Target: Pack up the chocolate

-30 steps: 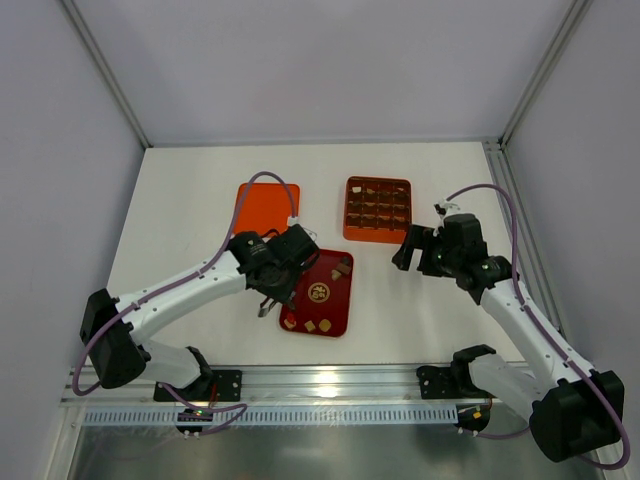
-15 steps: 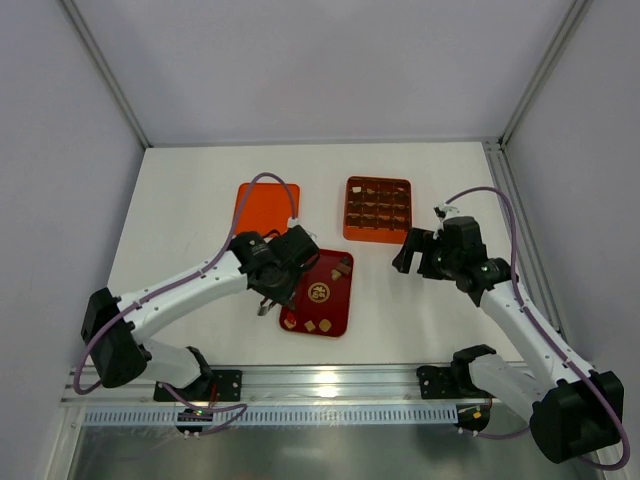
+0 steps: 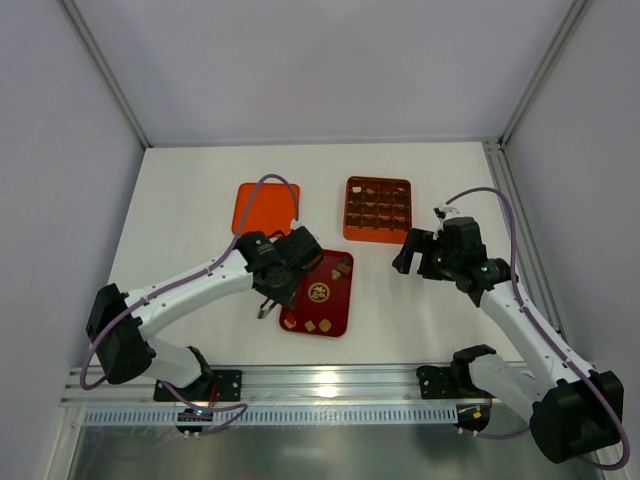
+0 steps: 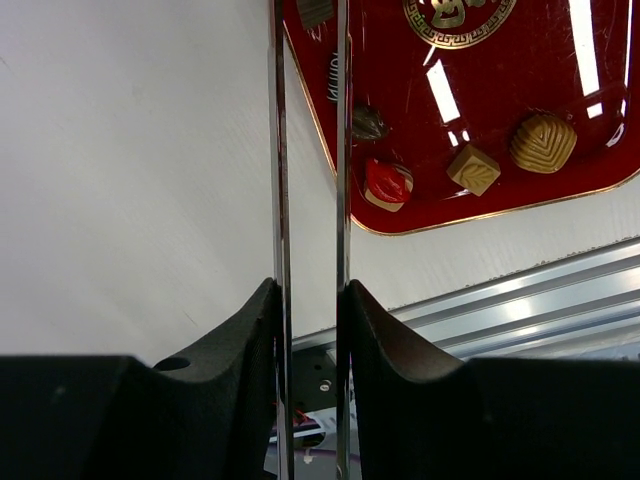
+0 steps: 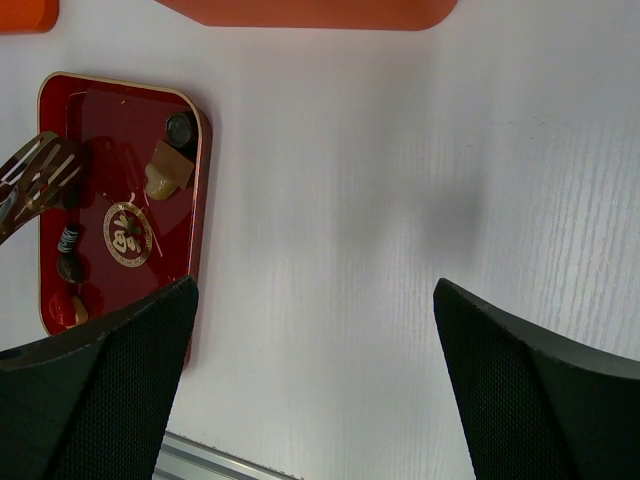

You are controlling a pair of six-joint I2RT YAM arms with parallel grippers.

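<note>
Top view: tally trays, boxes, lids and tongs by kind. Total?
Dark red tray: 1
Orange grid box: 1
Orange lid: 1
Tongs, held in the left tool: 1
Total: 4

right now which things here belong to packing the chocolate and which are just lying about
Part of the job: chocolates, dark red tray, orange grid box, tongs in the left tool.
Lying about: orange lid, metal rail at the near edge.
</note>
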